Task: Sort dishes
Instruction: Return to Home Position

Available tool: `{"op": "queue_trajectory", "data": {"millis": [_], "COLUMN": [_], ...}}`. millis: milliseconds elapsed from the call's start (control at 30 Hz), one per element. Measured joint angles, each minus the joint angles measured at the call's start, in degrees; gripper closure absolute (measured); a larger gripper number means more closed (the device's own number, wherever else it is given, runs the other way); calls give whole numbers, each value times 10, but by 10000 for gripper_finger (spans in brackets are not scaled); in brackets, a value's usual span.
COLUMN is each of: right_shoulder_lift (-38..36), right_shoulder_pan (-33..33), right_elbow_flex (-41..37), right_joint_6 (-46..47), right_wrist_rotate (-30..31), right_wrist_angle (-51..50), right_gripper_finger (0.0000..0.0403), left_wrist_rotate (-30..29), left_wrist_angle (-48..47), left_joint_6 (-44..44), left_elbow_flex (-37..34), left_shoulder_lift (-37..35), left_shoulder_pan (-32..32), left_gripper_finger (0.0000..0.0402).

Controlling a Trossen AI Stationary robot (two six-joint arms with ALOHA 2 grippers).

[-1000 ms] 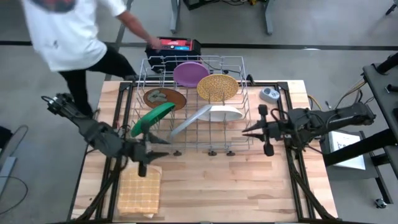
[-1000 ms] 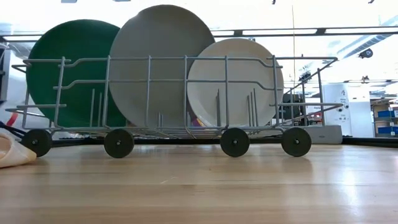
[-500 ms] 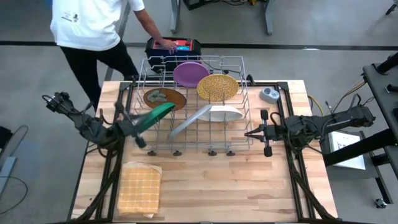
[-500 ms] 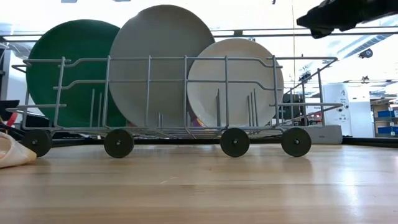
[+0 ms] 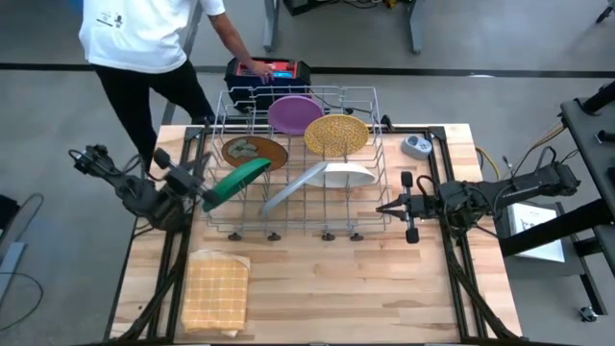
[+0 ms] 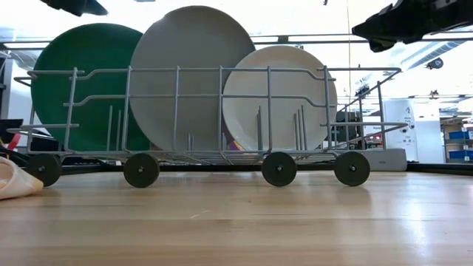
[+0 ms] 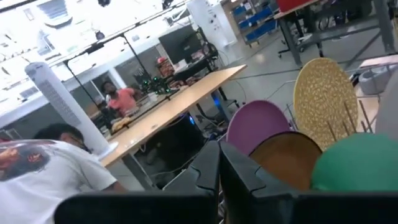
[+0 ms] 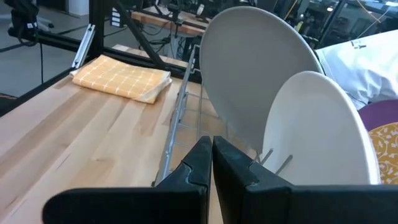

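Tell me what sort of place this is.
Probably a robotics lab: the left claw and right claw flank a wire dish rack on a wooden table, with long workbenches and blue storage bins behind.

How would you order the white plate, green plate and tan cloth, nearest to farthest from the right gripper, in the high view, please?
From the right gripper:
1. White plate, right part of the rack.
2. Green plate, the rack's left end.
3. Tan cloth, on the table, left side.
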Motion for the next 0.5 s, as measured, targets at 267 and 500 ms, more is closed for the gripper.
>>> {"op": "queue_trajectory", "data": {"millis": [267,500], "right_shoulder_lift": [0,1], "right_shoulder_pan": [0,0], "right_elbow_flex": [-4,-8], "right_joint_6": [1,-6], "right_wrist_rotate": [0,0], "right_wrist_angle": [0,10], "right_gripper_finger": [397,397], "left_wrist_rotate": [2,41], "left_wrist_angle": [-17,-23], "left_joint_6": [9,-30], "left_elbow_flex": [-21,-86], "left_shoulder_lift": [-108,-202], "left_shoulder_pan": [36,78], "left_gripper_finger": [401,401]}}
